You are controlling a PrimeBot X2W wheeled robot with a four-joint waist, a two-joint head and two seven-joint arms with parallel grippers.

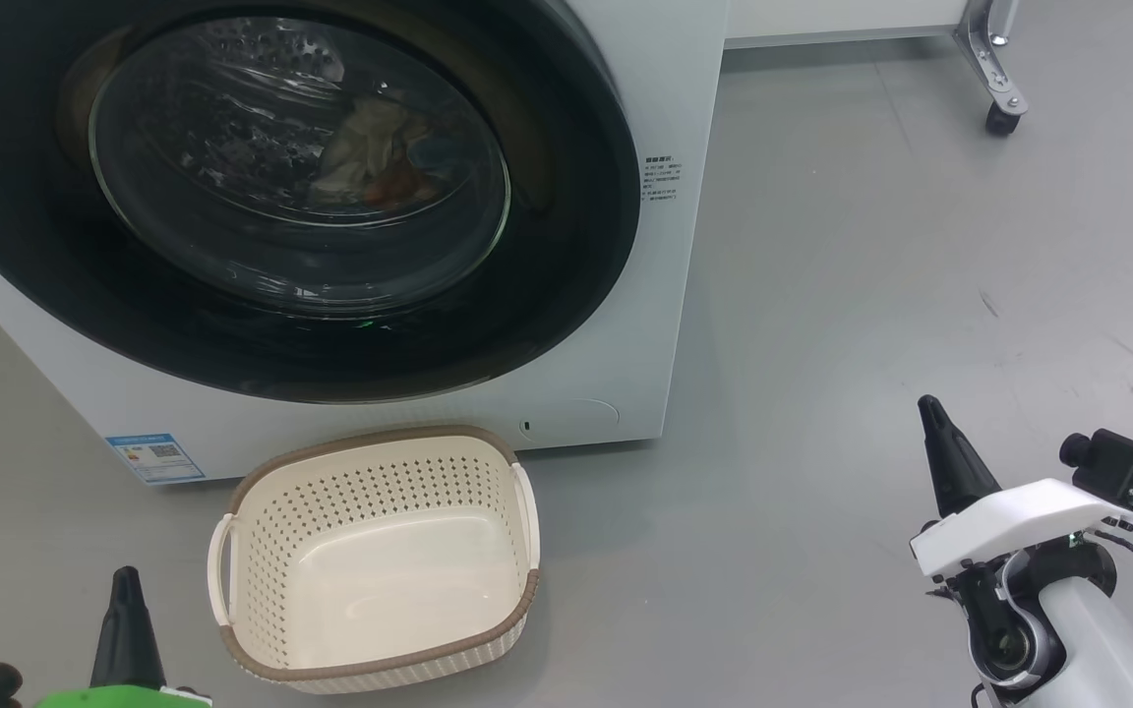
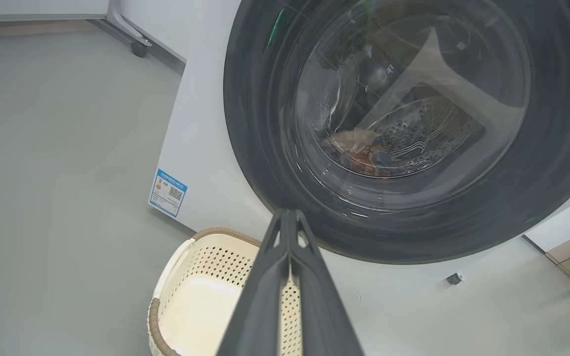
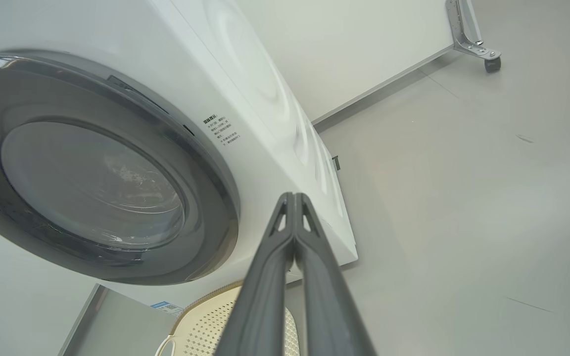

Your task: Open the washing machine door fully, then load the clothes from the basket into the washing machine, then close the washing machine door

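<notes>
- The washing machine (image 1: 685, 197) stands on a grey floor (image 1: 871, 295). Its right front corner runs down as a straight white edge.
- To the right of that edge the floor is open all the way to a wheeled metal leg (image 1: 1001, 116) far back.
- The washing machine door (image 1: 566, 295) lies shut, its black rim flat against the front panel. The rim reaches close to the machine's right edge.
- The clothes (image 1: 370, 157) lie inside the drum, seen through the glass as a cream, blue and orange heap.
- The basket (image 1: 380, 442) sits on the floor just in front of the machine's bottom edge, below the door, with its bare bottom showing. A blue label (image 1: 153, 457) is on the panel to its left.
- The left gripper (image 1: 124, 575) is at the lower left, just beside the basket's left handle but apart from it. Its fingers are pressed together on nothing, and in its wrist view the tip (image 2: 289, 212) points at the door's lower rim.
- The right gripper (image 1: 925, 403) hangs over bare floor, well apart from the machine and basket. Its fingers are also pressed together and empty, and in its wrist view (image 3: 293, 197) they point towards the machine's lower right corner.
</notes>
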